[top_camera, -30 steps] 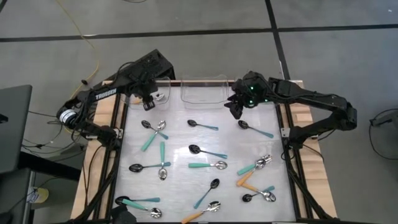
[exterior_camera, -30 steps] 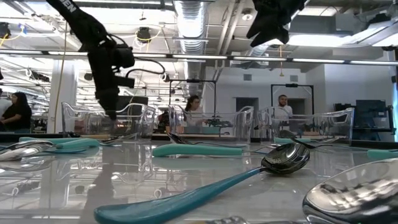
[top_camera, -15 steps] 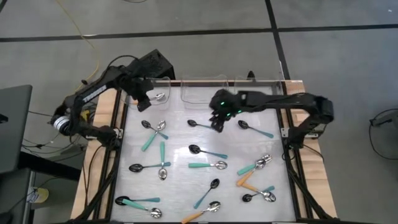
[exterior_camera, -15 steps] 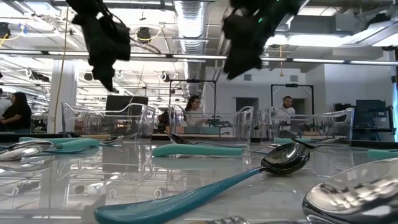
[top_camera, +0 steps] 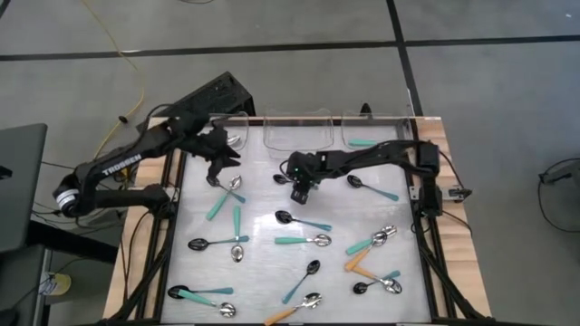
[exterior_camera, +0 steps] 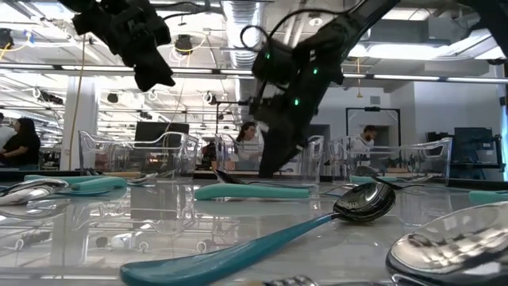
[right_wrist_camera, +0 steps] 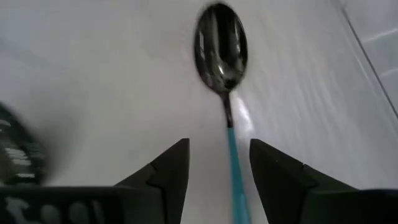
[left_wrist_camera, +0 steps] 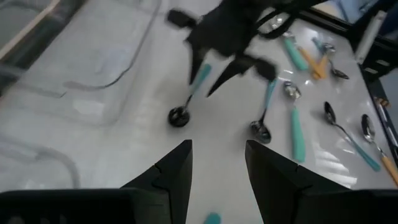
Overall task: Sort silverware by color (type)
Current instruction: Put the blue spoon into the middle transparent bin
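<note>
My right pincer, open, straddles a black-bowled teal spoon; its slim handle may skid from the fingers.

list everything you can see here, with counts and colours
clear bins: three, see-through, in a row at the table's far edge
silver spoon: one, in the left bin
teal-handled piece: one, in the right bin
teal-handled spoons: about a dozen, silver or black bowls, scattered over the table
orange-handled spoons: about three, near front and right
table: one, white top
people: three, far back in the room
left gripper: open, empty, near the left bin
right gripper: open, just above a black-bowled spoon near the middle bin
</note>
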Action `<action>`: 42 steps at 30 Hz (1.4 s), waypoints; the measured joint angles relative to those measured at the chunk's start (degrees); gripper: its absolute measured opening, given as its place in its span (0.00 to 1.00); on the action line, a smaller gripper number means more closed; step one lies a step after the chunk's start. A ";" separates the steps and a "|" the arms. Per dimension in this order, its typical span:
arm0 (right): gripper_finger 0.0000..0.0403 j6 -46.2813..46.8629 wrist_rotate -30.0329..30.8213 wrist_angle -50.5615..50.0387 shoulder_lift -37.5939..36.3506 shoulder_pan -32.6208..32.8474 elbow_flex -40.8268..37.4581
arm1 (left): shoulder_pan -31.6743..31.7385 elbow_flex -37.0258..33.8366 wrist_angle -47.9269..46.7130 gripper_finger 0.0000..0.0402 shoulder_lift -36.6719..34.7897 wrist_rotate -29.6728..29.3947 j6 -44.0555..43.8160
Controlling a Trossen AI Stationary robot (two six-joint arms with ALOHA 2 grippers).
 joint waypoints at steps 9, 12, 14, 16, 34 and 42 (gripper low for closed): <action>0.40 0.16 0.89 3.01 3.52 -0.71 0.24 | -4.81 -0.33 1.24 0.33 0.02 -6.01 0.02; 0.35 1.29 1.02 3.02 3.53 -0.71 0.24 | -5.41 -0.33 1.55 0.33 0.02 -6.07 -0.76; 0.29 1.66 0.60 2.95 3.56 -0.75 0.24 | -5.71 -0.33 1.80 0.33 0.02 -6.08 -1.60; 0.20 1.71 -0.95 2.83 3.56 -0.83 0.22 | -5.96 -0.33 2.24 0.33 0.02 -6.09 -2.52; 0.05 1.83 -13.12 -3.44 -14.90 -0.30 -0.08 | -6.23 -0.33 6.69 0.33 0.22 -5.91 -4.47; 0.05 -3.72 -1.49 -0.37 -24.91 -2.22 0.04 | -6.23 -0.33 9.82 0.33 0.24 -6.83 -11.91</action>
